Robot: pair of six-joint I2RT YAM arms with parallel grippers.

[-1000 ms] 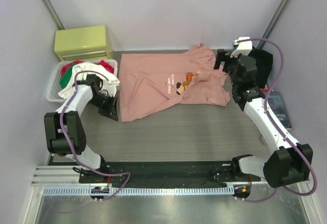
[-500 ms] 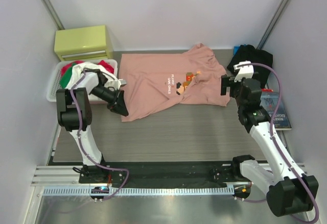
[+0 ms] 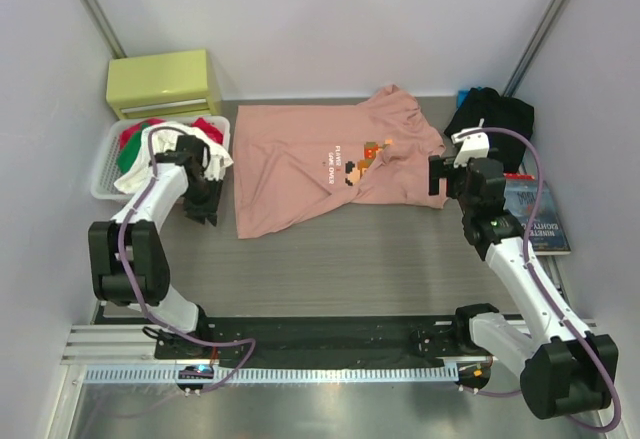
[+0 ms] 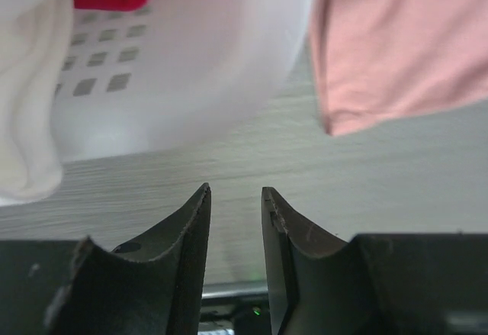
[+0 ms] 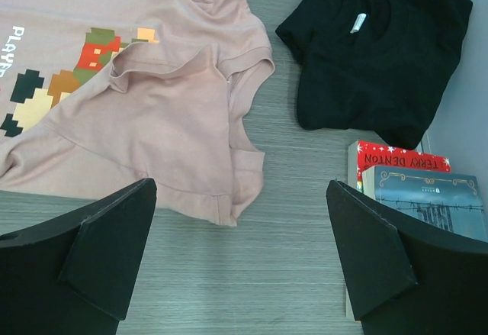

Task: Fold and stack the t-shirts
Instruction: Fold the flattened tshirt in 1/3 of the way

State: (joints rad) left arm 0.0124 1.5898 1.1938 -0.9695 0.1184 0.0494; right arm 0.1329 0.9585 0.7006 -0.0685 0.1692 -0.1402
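The salmon-pink t-shirt (image 3: 320,164) lies spread face up on the table, its pixel-character print (image 3: 365,156) showing and its right sleeve rumpled (image 5: 229,83). The black t-shirt (image 3: 492,117) lies crumpled at the far right (image 5: 374,45). My left gripper (image 3: 210,202) hovers low beside the pink shirt's near-left corner (image 4: 358,114), between it and the basket. Its jaws (image 4: 236,191) are narrowly open with only bare table between them. My right gripper (image 3: 438,174) stands wide open (image 5: 240,190) above the table, just near of the pink sleeve hem, holding nothing.
A white basket (image 3: 105,174) with red, green and white clothes sits at the left; its wall (image 4: 191,68) is close to my left fingers. A yellow-green box (image 3: 165,81) stands behind it. Two books (image 3: 535,217) lie at the right edge (image 5: 412,175).
My left gripper has opened, left the pink shirt's near-left corner and drawn back towards the basket. My right gripper has pulled back from the far sleeve area towards the near side.
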